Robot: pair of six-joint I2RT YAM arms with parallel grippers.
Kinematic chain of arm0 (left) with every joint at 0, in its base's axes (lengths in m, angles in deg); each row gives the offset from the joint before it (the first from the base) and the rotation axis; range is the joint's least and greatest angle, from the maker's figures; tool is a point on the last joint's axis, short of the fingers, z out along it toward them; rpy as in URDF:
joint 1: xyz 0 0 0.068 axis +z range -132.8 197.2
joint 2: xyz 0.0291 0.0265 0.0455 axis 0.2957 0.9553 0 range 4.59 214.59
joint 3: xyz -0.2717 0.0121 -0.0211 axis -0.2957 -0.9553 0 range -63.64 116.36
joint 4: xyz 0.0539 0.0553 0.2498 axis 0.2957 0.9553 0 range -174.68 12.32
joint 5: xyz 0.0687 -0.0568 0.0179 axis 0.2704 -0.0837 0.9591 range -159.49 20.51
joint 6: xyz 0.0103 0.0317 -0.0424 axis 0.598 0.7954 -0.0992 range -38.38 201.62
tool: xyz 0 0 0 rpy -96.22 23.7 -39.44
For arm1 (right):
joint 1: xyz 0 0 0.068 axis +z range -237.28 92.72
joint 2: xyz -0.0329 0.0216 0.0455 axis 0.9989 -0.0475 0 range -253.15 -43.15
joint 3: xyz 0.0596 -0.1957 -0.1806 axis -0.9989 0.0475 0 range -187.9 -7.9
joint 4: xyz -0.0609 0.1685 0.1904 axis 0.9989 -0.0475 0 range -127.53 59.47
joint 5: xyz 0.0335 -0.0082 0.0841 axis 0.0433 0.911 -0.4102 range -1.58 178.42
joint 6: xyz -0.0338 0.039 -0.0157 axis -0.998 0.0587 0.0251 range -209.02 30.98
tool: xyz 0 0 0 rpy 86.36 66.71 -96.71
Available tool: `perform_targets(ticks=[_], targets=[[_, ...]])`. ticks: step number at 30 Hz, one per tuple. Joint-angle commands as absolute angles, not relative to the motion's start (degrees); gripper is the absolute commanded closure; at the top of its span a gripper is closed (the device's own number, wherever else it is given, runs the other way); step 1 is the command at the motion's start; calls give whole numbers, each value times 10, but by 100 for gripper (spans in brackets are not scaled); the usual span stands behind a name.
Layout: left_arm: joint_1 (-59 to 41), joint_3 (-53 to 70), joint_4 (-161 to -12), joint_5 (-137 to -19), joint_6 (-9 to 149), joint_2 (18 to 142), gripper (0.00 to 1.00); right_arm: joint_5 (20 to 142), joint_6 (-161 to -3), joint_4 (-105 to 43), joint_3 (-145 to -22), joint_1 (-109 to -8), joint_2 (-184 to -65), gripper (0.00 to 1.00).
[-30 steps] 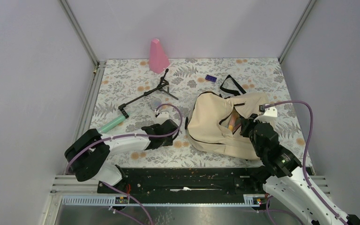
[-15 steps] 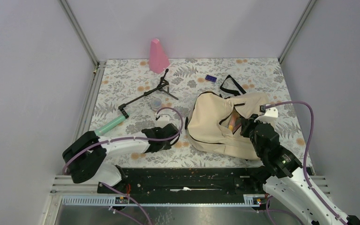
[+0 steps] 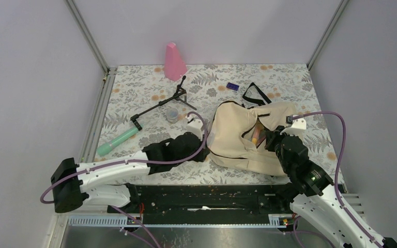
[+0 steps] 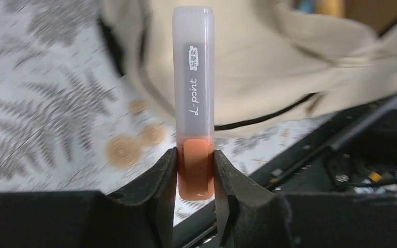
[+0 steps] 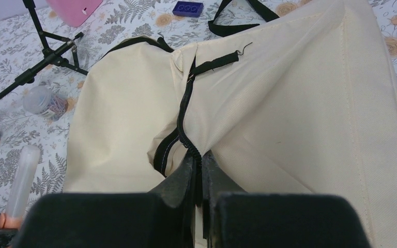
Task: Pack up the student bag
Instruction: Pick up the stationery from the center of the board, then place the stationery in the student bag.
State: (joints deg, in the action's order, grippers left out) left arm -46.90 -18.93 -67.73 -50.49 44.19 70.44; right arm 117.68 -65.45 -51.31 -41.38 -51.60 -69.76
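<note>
The left tool [image 4: 195, 170], pinching an orange highlighter [image 4: 193, 103] by its base, had swung across the bench [image 3: 134, 88] toward the bag [image 3: 232, 139] just ahead of it — ready to drop it in. The right tool [image 5: 200, 168], clamped on the zipper edge [image 5: 183, 119], held the mouth open — its contents blurred and unclear.

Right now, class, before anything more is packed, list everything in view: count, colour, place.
student bag: one, cream with black zips, right of centre, open
highlighter: one, orange with frosted cap, in left claw
tube: one, green, left side
tripod stand: one, black, lying left of student bag
jar: one, clear, beside tripod stand
cone: one, pink, far edge
block: one, dark blue, beyond student bag
left claw: one, black, shut on highlighter
right claw: one, black, pinching student bag's zip edge
</note>
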Motion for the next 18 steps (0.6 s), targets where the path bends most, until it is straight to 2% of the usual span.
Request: perform_targets(ticks=[1,5,8,18], targets=[[-488,-106,-779,-614,521,766,87,1159,-654,-464,-446,-516,-691,100],[-489,-48,-843,-753,528,836,86,1136,-656,-464,-447,-516,-699,100],[-490,10,-845,-812,538,887,86,1123,-660,-464,-446,-516,-694,100],[-483,119,-781,-832,566,1011,87,1123,-659,-464,-439,-515,-683,100]])
